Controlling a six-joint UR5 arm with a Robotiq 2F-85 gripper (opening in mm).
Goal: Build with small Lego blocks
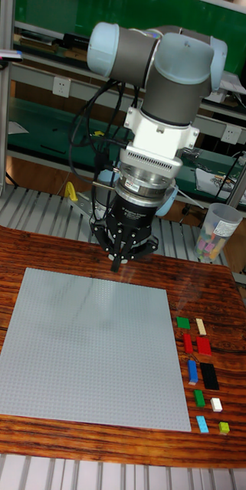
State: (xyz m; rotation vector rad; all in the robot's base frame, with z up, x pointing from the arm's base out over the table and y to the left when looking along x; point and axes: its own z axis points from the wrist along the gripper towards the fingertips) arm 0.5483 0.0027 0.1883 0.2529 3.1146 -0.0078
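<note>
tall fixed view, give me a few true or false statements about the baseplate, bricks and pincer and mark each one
1. The grey baseplate has no bricks on it. True.
2. The loose bricks lie left of the baseplate. False: they lie to its right, on the wooden table.
3. The pincer hangs over the far edge of the baseplate. True.
4. The pincer holds a red brick. False: nothing shows between its fingertips.
5. A clear plastic cup stands beyond the table's far right corner. True.

A lab: metal shelving frame, wall sockets, cables, wooden table on a roller bench
</note>
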